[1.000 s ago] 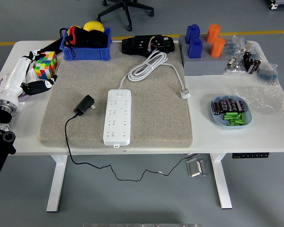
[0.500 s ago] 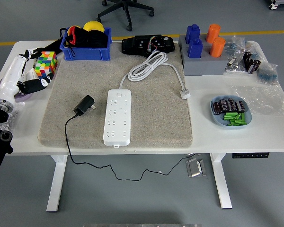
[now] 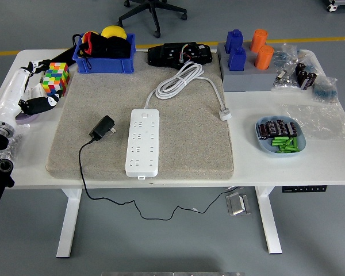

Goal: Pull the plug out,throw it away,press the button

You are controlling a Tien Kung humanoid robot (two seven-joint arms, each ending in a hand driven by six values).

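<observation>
White table (image 3: 178,172) carries a beige felt mat (image 3: 190,138) across its middle. On the mat lies the white power strip (image 3: 142,141), lengthwise, its coiled white cable (image 3: 181,80) running toward the far edge. Just left of the strip rests the black plug (image 3: 102,127), unplugged, its thin cord (image 3: 81,167) dropping over the near edge. At the left edge the left hand (image 3: 37,99) hovers beside a colourful cube (image 3: 55,78), forearm angled inward, fingers wide open and holding nothing.

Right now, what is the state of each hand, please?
Left hand: holding nothing; fingers wide open, near the colourful cube.
Right hand: not in view.
</observation>
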